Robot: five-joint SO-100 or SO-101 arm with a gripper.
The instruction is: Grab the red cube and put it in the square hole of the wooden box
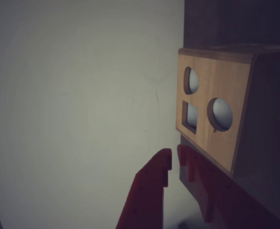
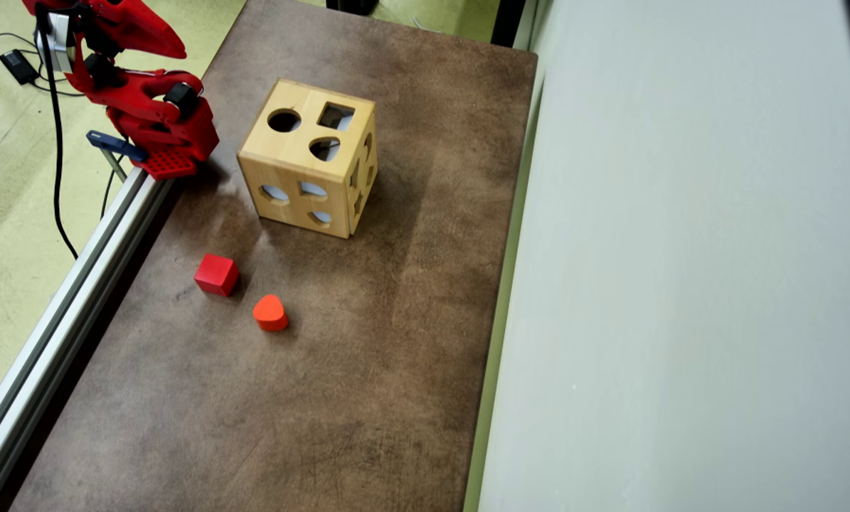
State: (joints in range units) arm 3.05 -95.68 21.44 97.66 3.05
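In the wrist view my claw (image 1: 174,161) holds nothing, its red fingers nearly together with a thin gap. Beyond stands the wooden box (image 1: 216,112), a square hole (image 1: 191,116) beside two round ones.

In the overhead view the red cube (image 2: 216,274) lies flat on the brown table (image 2: 368,370), turned slightly askew, no long axis. An orange heart block (image 2: 270,313) sits near it; the box's square hole faces up.

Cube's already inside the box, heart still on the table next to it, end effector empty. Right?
Not quite: the overhead view shows the cube on the table beside the heart, outside the box. The end effector is empty.
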